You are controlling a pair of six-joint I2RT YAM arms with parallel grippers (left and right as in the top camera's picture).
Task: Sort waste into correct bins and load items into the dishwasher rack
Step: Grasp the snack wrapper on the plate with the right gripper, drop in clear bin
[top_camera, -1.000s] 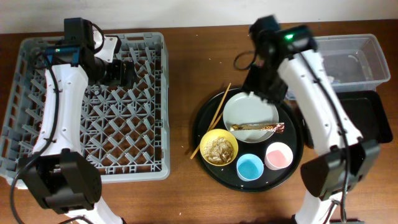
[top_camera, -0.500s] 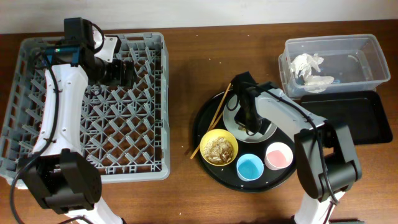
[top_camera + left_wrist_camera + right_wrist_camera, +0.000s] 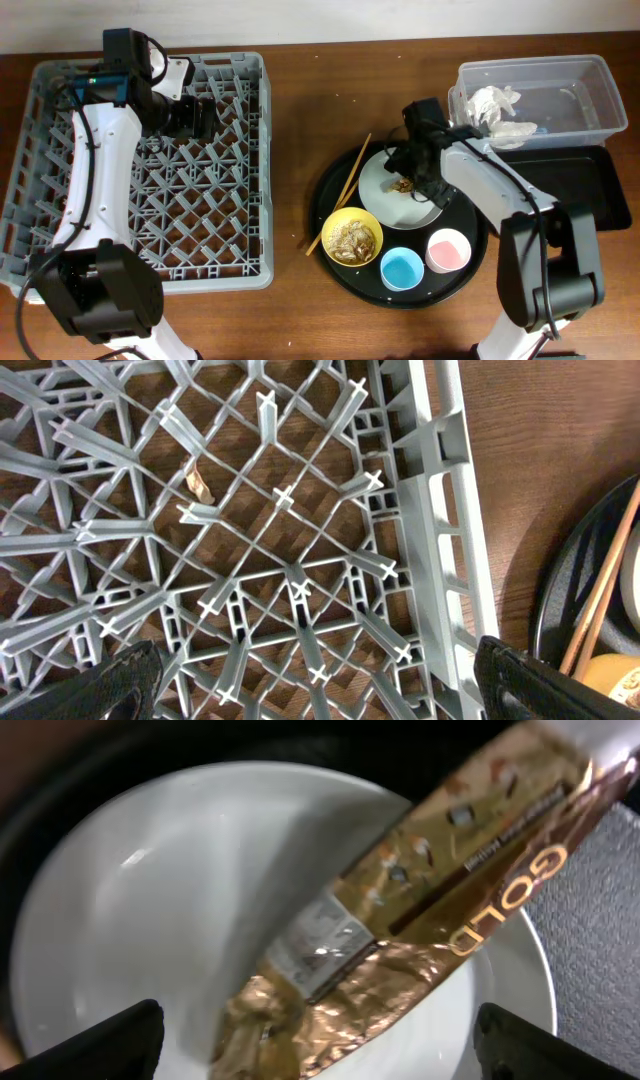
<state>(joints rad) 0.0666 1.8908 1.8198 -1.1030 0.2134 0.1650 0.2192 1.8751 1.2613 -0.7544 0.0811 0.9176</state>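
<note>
Currently, right gripper (image 3: 315, 1025): spread wide, its fingertips (image 3: 110, 1045) at the two lower corners of the wrist view, clamped on nothing.
Between those fingertips: the brown-gold wrapper (image 3: 420, 910), running from the upper right down to the lower middle, its crumpled end lowest.
Under the wrapper: the pale grey plate (image 3: 150, 890); I cannot tell whether the wrapper lies flat on it or is partly raised.
Around the plate: the round black tray (image 3: 325, 185), which also carries the yellow bowl (image 3: 327, 232), the light blue cup (image 3: 401, 269) and the pink cup (image 3: 447, 250).
Yellow bowl: holds the crumbly food scraps (image 3: 353, 240).
Chopsticks (image 3: 342, 188): lying slantwise across the round tray's left rim, one end out on the table (image 3: 300, 100).
Right of the arm: the clear tub (image 3: 600, 95) with white napkins (image 3: 495, 102) in its left end, and the shallow black tray (image 3: 575, 190) just in front of it.
Left gripper (image 3: 315, 675): wide open and holding nothing, over the upper right part of the dishwasher rack (image 3: 200, 200).
Rack: no dishes in it, well apart from the round tray.
</note>
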